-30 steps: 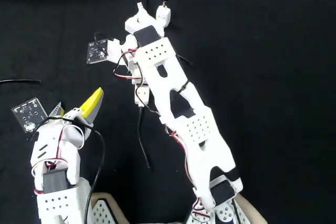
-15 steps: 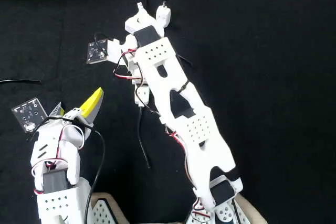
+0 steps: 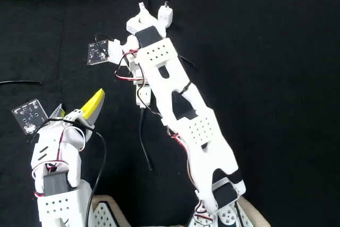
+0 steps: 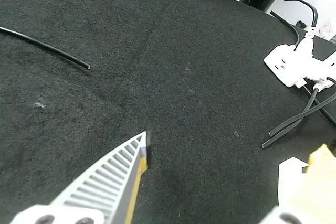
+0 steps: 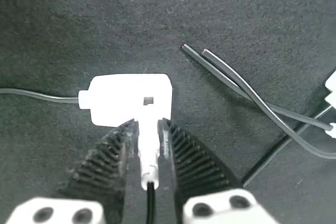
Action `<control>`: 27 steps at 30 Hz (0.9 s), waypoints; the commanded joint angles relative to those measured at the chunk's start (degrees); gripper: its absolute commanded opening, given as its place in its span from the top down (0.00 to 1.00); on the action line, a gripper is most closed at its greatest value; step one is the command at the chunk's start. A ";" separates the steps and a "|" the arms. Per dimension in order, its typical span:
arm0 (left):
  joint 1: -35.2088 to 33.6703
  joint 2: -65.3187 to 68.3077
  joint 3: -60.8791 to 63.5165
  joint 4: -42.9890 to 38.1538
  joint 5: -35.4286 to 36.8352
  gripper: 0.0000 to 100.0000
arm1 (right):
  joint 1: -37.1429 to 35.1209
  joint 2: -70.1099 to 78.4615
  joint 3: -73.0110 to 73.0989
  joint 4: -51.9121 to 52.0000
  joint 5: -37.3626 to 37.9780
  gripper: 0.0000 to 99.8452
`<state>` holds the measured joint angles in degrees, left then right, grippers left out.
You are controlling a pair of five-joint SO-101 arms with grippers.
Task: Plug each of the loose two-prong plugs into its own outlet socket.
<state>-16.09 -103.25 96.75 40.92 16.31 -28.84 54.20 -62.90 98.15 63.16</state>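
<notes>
Plug (image 5: 148, 156): slim, white, black-corded, pinched in right pincer (image 5: 148, 124).

Illumination is even and diffuse from above; the black table cloth (image 3: 276, 78) reflects little and carries almost no cast shadows. The white outlet block (image 5: 131, 98) and right arm (image 3: 199, 131) render very bright, surface detail partly washed out.

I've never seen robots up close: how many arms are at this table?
2. The left arm is bent at the high view's lower left; the right arm stretches toward the table's far edge.
</notes>
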 commanded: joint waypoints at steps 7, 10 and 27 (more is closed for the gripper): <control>0.66 -0.53 0.66 0.00 0.26 0.55 | 1.76 -2.77 -0.22 0.70 0.62 0.99; 0.66 -0.53 0.66 0.00 0.26 0.55 | 1.76 -2.77 -0.22 0.62 0.62 0.99; 0.66 -0.53 0.66 0.00 0.26 0.55 | 1.32 1.10 -0.04 -0.62 0.70 0.99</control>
<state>-16.09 -103.25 96.75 40.92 16.31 -28.04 55.25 -62.73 96.84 63.16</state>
